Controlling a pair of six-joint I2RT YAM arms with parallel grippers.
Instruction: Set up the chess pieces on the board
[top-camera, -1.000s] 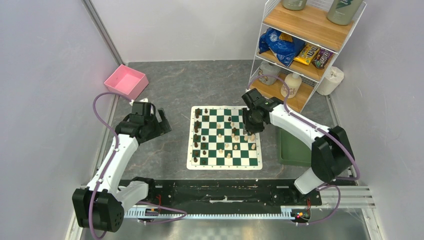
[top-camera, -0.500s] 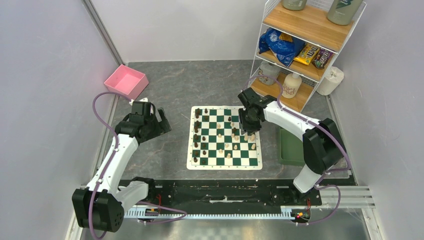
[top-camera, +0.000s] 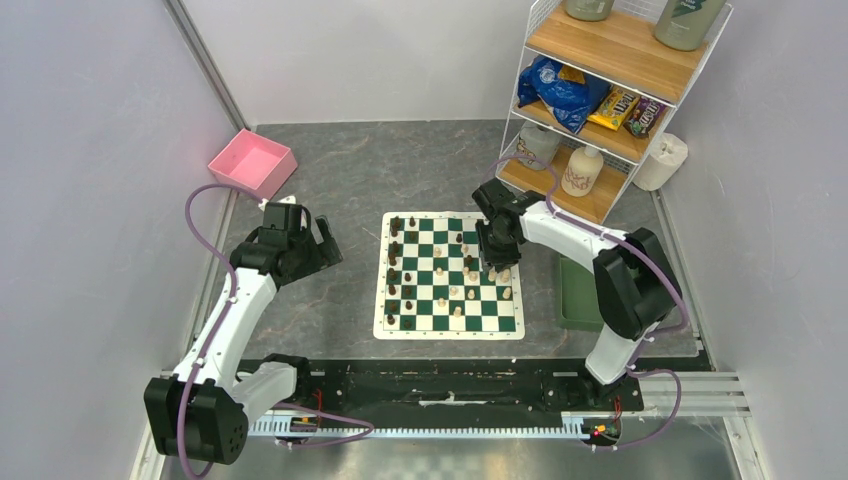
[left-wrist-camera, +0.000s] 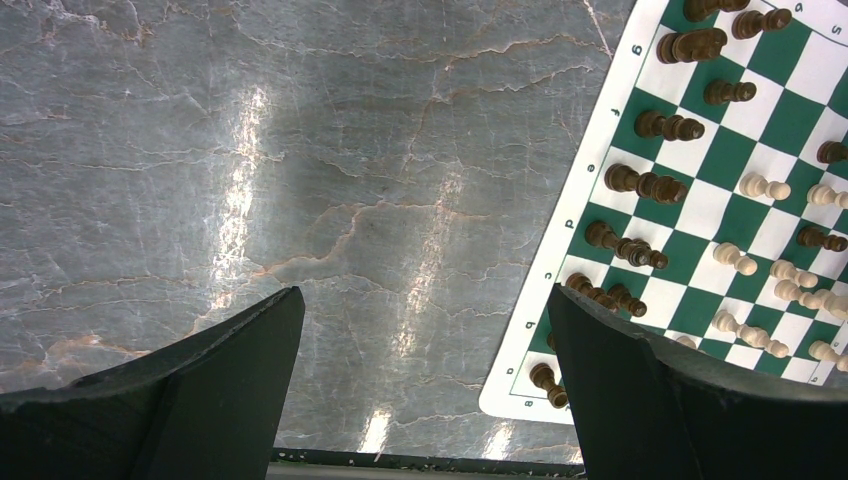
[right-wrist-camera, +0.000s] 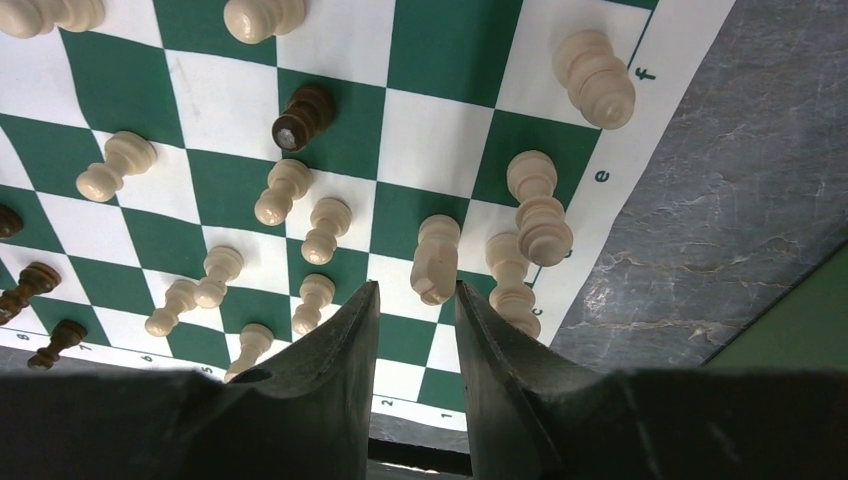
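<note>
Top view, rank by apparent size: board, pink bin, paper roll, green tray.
1. board
2. pink bin
3. paper roll
Unranked: green tray. The right arm covers part of it, so its full extent is not visible.

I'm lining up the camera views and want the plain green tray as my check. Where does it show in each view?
Top external: the green tray lies just right of the board, at mid-height in the picture.
Left wrist: not in it.
Right wrist: the green tray is a sliver in the bottom-right corner.
Shared landmark: the board, whose cream border shows in the left wrist and right wrist views too.
</note>
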